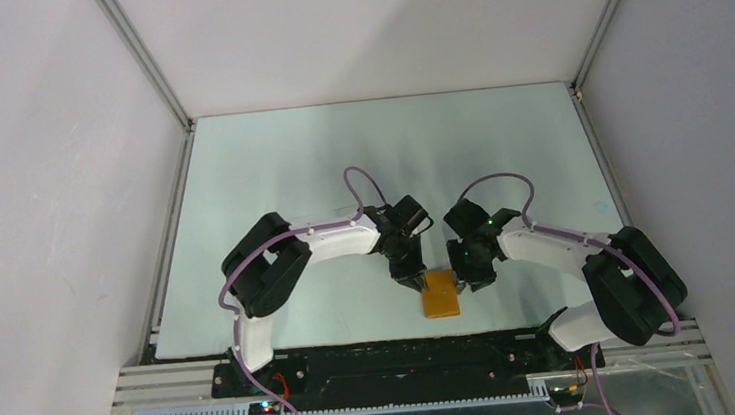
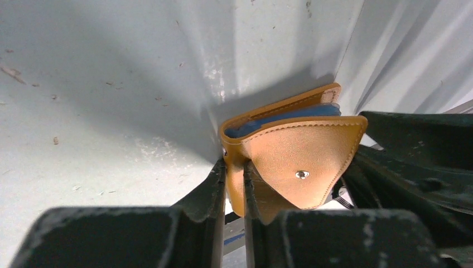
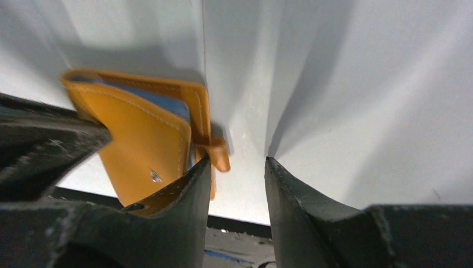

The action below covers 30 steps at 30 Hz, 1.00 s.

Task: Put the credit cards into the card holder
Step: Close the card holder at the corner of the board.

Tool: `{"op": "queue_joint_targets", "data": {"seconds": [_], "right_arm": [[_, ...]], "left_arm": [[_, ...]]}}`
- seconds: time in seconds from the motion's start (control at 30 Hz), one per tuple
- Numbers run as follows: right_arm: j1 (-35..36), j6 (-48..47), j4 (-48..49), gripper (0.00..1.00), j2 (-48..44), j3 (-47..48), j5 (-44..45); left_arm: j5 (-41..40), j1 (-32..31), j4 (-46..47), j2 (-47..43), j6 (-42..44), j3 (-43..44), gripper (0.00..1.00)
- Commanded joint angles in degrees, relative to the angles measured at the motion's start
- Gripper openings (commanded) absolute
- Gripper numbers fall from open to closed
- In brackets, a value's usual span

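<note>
The card holder (image 1: 441, 293), an orange-mustard wallet, lies near the table's front edge between my two grippers. In the left wrist view the card holder (image 2: 301, 151) shows blue inner panels and a flap with a metal snap (image 2: 302, 175). My left gripper (image 2: 234, 162) is shut on its left edge. My right gripper (image 3: 237, 159) stands open just right of the card holder (image 3: 139, 139), its left finger (image 3: 189, 190) against the small tab clasp (image 3: 218, 153) and nothing between the fingers. The credit cards are out of view.
The pale table mat (image 1: 339, 160) stretches away behind the arms, ringed by white enclosure walls. A black rail (image 1: 406, 350) runs along the table's near edge just below the card holder.
</note>
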Motion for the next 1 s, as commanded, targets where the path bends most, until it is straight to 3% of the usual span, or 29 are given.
{"op": "queue_joint_targets", "data": {"seconds": [0.0, 0.17, 0.43, 0.53, 0.63, 0.87, 0.97], "right_arm": [[-3.7, 0.5, 14.7, 0.44, -3.4, 0.1, 0.4], [-8.7, 0.8, 17.2, 0.44, -2.0, -0.5, -3.1], [-8.1, -0.4, 15.9, 0.44, -0.3, -2.2, -8.9], [-8.9, 1.7, 15.4, 0.37, 0.0, -4.0, -9.4], [-11.6, 3.9, 16.6, 0.33, -1.8, -6.4, -11.9], [-19.8, 4.8, 17.8, 0.33, -6.7, -10.6, -17.3], [-23.0, 5.0, 21.2, 0.34, -6.7, -12.7, -24.8]], "left_arm": [[-11.7, -1.9, -2.5, 6.5, 2.7, -2.2, 0.00], [-11.6, -2.0, -2.7, 7.1, 2.9, -2.1, 0.00], [-11.2, -1.9, -2.7, 7.5, 3.1, -1.9, 0.00], [-11.1, -1.9, -2.7, 7.5, 3.2, -1.9, 0.00], [-11.0, -1.9, -2.7, 7.6, 3.2, -1.9, 0.00], [-10.9, -1.9, -2.7, 7.8, 3.3, -1.8, 0.00], [-10.7, -1.9, -2.7, 7.9, 3.3, -1.8, 0.00]]}}
